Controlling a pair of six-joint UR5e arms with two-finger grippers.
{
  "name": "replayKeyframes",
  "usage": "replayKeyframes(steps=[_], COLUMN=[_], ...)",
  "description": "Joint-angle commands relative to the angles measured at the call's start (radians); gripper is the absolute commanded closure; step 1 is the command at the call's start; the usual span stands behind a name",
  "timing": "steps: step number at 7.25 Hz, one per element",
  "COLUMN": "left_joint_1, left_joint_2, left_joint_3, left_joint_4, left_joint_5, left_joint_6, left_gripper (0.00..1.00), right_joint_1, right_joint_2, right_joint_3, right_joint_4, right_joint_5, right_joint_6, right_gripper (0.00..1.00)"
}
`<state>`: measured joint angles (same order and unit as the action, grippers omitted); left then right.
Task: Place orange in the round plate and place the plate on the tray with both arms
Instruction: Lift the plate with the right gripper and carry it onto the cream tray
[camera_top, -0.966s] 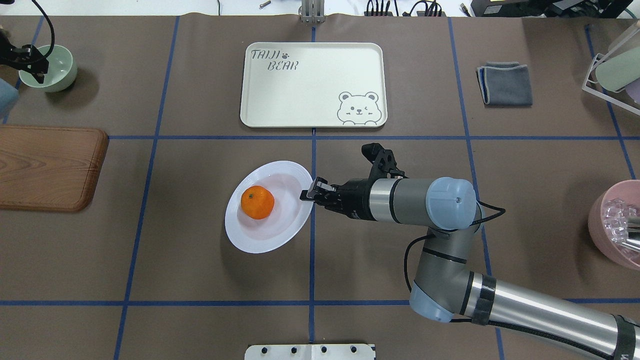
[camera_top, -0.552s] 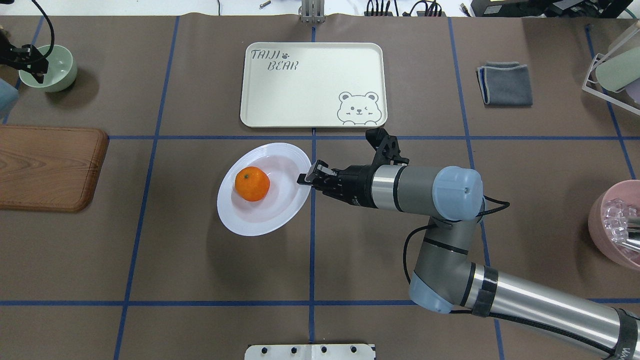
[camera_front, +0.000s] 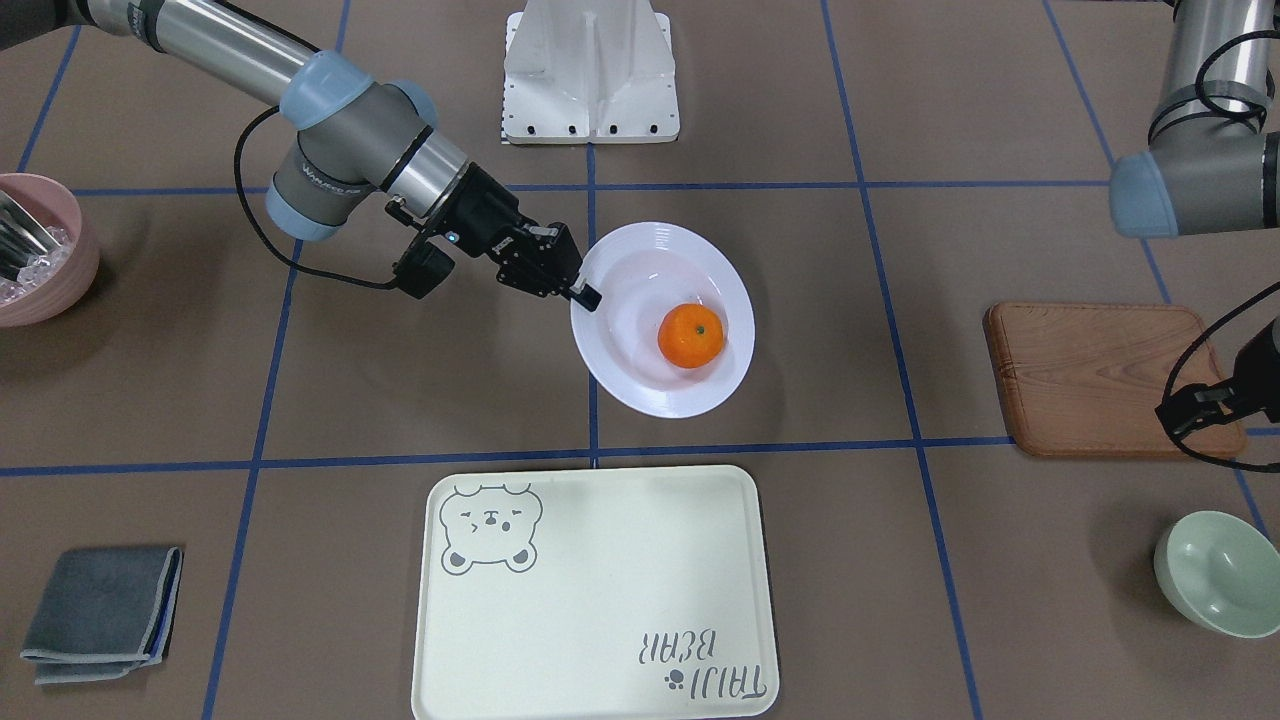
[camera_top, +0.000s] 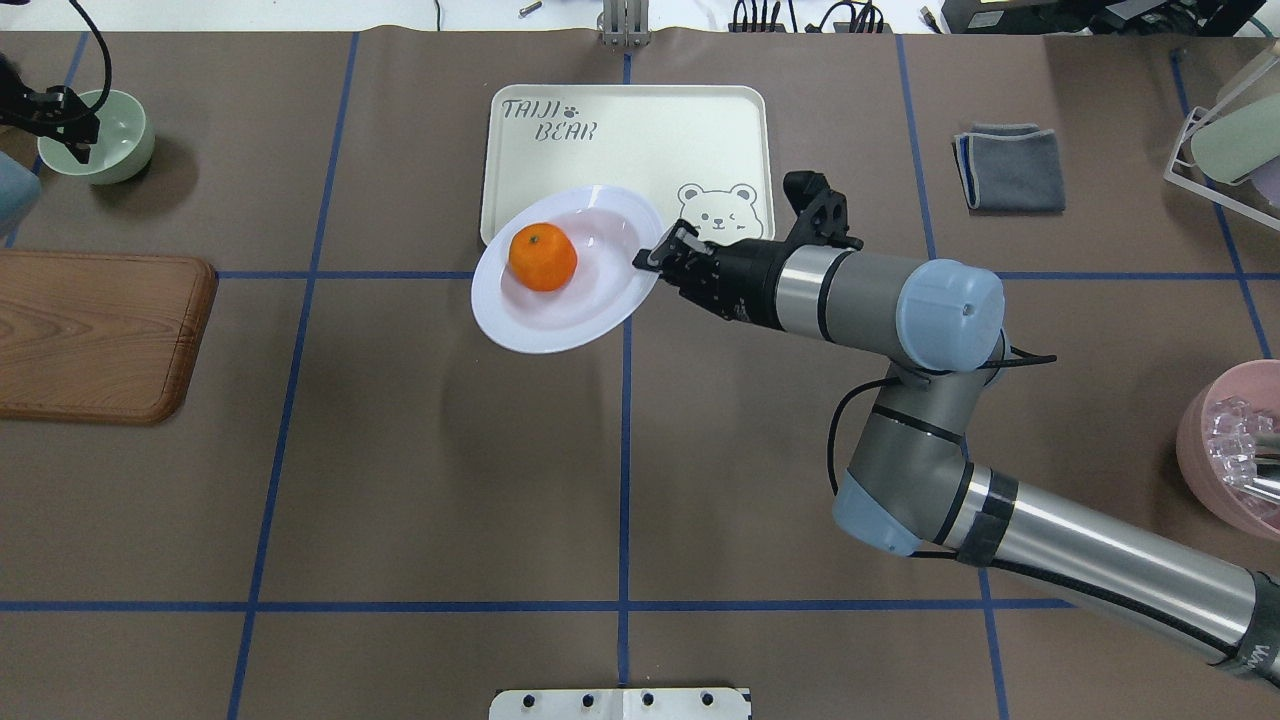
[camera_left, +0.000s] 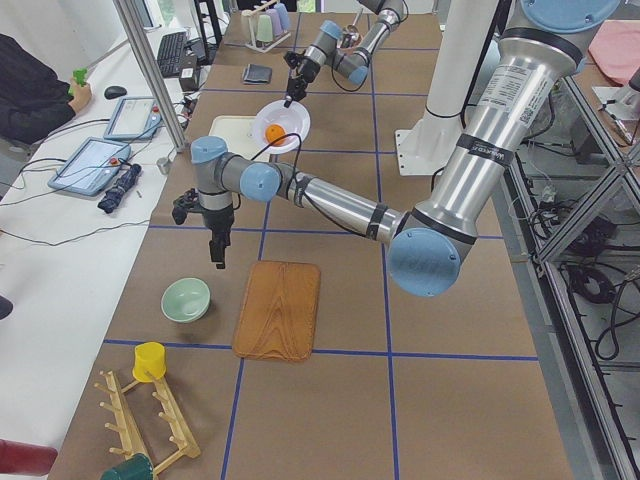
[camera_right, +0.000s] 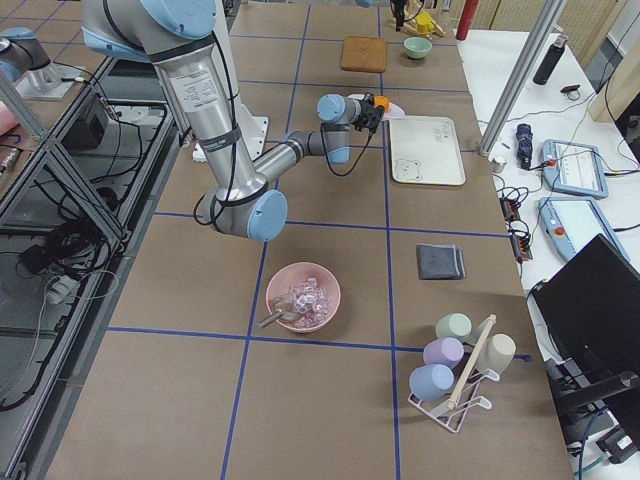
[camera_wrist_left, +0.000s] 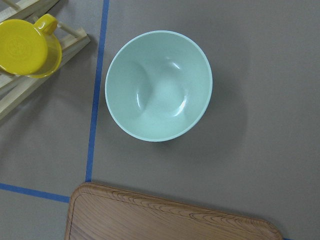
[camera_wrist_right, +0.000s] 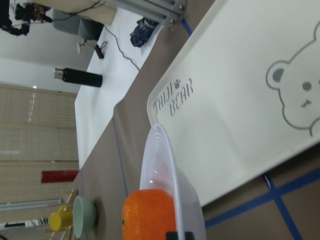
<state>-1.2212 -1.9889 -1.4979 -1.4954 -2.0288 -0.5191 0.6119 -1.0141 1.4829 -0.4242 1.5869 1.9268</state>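
The orange (camera_top: 543, 257) lies in the round white plate (camera_top: 590, 310), which hangs tilted above the table. My right gripper (camera_top: 645, 262) is shut on the plate's right rim. In the overhead view the plate overlaps the near-left corner of the cream bear tray (camera_top: 640, 140). In the front view the plate (camera_front: 640, 260) with the orange (camera_front: 691, 335) shows just short of the tray (camera_front: 600, 600), held by the right gripper (camera_front: 585, 293). My left gripper (camera_top: 75, 135) hovers open and empty over the pale-green bowl (camera_top: 110, 135), far to the left.
A wooden board (camera_top: 95, 335) lies at the left edge. A folded grey cloth (camera_top: 1010, 165) sits right of the tray. At the right edge are a pink bowl (camera_top: 1215, 450) with clear pieces and a cup rack (camera_top: 1225, 140). A yellow cup (camera_wrist_left: 27, 45) is near the green bowl.
My right gripper has lifted the plate with the orange off the table and carried it away from the robot, toward the tray's near-left corner. The left arm has barely moved.
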Motion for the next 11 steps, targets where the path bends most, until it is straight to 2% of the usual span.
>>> replayKeyframes(steps=[1,4,7,9,10,11], left_joint_1=[0.0,0.0,0.0,0.0,0.0,0.0], left_joint_2=[-0.002,-0.002,-0.004,-0.007,-0.007,-0.007], left_joint_3=[0.005,0.007,0.013,0.013,0.013,0.013], left_joint_4=[0.0,0.0,-0.002,0.0,0.0,0.0], left_joint_5=[0.001,0.001,0.019,0.021,0.021,0.022], left_joint_6=[0.001,0.001,-0.001,-0.004,-0.004,-0.004], left_gripper=[0.02,0.02,0.02,0.02,0.02,0.02], right_joint_1=[0.061,0.101,0.1,0.092,0.088,0.085], right_joint_2=[0.148,0.296,0.35,0.345,0.342,0.33], right_joint_3=[-0.199,-0.46,-0.576,-0.576,-0.575,-0.567], right_joint_4=[-0.033,-0.064,-0.065,-0.064,-0.064,-0.067], right_joint_5=[-0.05,-0.061,-0.059,-0.051,-0.048,-0.05], right_joint_6=[0.044,0.047,0.046,0.046,0.043,0.035], right_gripper=[1.0,1.0,1.0,1.0,0.83,0.01])
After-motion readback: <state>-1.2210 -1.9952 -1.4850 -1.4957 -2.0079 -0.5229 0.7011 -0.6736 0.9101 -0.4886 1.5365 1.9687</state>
